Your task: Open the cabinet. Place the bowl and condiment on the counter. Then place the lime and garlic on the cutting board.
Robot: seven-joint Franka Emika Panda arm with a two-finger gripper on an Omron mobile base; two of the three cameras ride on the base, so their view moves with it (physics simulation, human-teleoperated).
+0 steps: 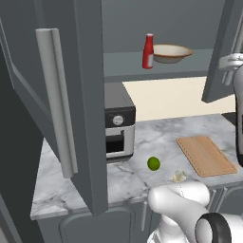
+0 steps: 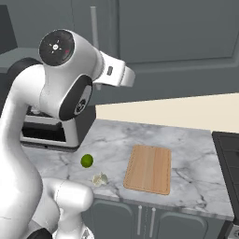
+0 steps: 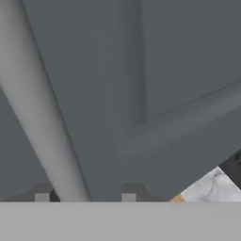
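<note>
hand view | my jaws straddle the cabinet [image 3: 164, 70] handle [image 3: 37, 108], slightly parted | bowl [image 1: 171, 53] at condiment's [image 1: 148, 51] 3 o'clock

cabinet [image 1: 90, 95] doors swung wide | shelf front open (condiment [image 1: 148, 51] foremost)

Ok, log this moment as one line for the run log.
dark grey wall cabinet: doors open | red bottle, beige bowl: on shelf | green lime, whitish garlic: on marble counter | wooden cutting board: bare
</note>
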